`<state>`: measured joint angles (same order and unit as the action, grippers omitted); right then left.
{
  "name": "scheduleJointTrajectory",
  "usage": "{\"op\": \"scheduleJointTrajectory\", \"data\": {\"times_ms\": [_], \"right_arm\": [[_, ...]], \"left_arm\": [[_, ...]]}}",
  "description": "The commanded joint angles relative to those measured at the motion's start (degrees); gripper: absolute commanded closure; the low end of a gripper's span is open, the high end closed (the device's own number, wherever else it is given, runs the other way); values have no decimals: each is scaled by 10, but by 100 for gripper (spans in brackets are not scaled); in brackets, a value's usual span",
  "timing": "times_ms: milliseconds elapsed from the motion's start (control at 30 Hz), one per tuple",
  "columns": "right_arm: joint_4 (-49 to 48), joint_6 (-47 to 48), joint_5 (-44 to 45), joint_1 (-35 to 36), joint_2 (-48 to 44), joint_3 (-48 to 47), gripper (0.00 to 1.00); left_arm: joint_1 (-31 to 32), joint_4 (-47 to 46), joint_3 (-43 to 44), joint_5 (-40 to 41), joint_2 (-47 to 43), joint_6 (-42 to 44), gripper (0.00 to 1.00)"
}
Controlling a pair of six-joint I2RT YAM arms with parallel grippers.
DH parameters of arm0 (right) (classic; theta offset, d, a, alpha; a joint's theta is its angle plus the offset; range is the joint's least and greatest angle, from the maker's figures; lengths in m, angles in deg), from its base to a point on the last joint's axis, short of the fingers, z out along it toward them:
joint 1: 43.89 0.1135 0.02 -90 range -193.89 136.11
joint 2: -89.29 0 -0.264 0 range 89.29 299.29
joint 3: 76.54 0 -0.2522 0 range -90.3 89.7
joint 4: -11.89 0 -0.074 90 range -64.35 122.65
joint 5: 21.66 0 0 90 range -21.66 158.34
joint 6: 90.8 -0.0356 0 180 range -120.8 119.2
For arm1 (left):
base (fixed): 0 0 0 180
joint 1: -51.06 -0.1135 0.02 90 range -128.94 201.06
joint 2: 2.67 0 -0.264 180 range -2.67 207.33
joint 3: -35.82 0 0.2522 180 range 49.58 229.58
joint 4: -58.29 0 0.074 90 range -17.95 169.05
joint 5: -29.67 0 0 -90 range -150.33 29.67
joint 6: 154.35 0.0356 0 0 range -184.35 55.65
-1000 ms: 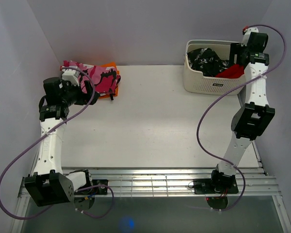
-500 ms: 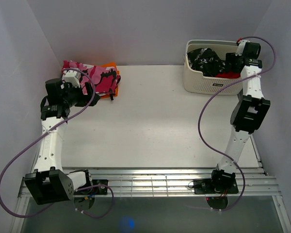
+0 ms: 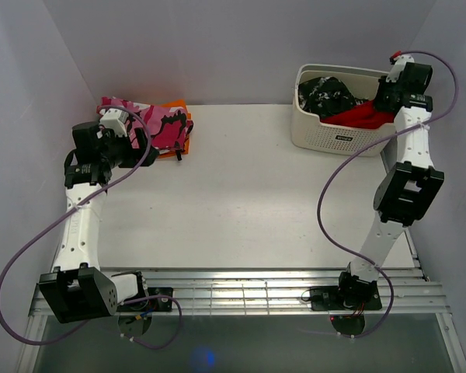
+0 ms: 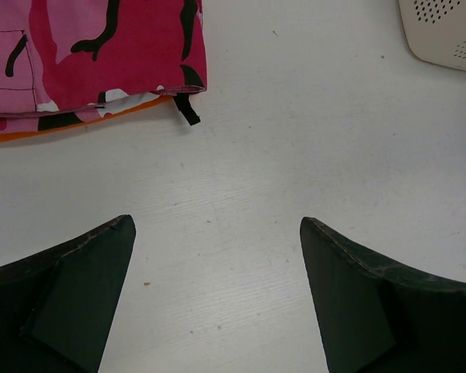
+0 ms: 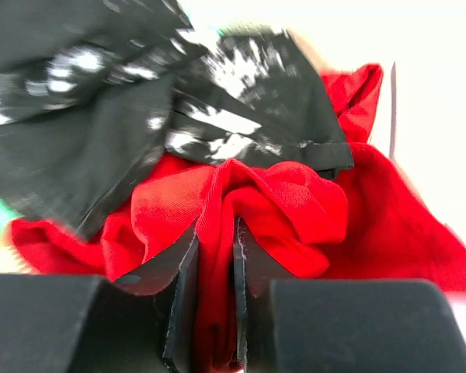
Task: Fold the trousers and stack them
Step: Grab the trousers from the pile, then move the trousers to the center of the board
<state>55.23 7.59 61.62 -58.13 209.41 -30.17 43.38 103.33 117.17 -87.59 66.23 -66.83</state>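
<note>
- Trousers point(image 5: 295, 210) lie bunched inside the basket point(image 3: 338, 138); our right gripper point(image 5: 216, 249) pinches a red fold.
- Behind that fold, in the basket, we see a black-and-white garment point(image 5: 140, 101).
- Well left of the basket, our left gripper point(image 4: 216, 225) hangs spread wide above the table point(image 4: 295, 140).

Bright-red plain trousers point(image 3: 360, 116), crumpled in a heap inside the basket point(image 3: 326, 134) at the far right corner of the tabletop point(image 3: 241, 186). Partly buried under a black-and-white garment point(image 5: 140, 101) (legs and waist not distinguishable). One bunched fold pinched between the fingers of the right hand point(image 5: 216, 231).
</note>
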Motion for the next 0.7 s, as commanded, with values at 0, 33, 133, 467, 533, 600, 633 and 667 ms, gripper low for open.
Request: {"op": "scheduleJointTrajectory", "data": {"times_ms": [0,33,133,467,533,600,633,667], "right_arm": [[-135,-66,-65,-2,-181,21,92],[-157,-78,-67,-2,-199,51,92],[-239,-131,-67,-2,-261,91,92],[-399,-271,-59,-1,-359,55,92],[-422,-290,-67,-1,-378,44,92],[-456,-298,-72,-2,-400,42,92],[-468,-303,-73,-1,-407,43,92],[-479,-311,-73,-2,-415,43,92]], "left_arm": [[0,1,21,16,-26,-14,2],[0,0,21,20,-32,-16,2],[0,-2,18,38,-39,-20,2],[0,-11,32,51,-42,-38,2],[0,-15,32,56,-44,-45,2],[0,-18,30,57,-50,-50,2],[0,-25,28,56,-52,-53,2],[0,-27,25,49,-54,-61,2]]}}
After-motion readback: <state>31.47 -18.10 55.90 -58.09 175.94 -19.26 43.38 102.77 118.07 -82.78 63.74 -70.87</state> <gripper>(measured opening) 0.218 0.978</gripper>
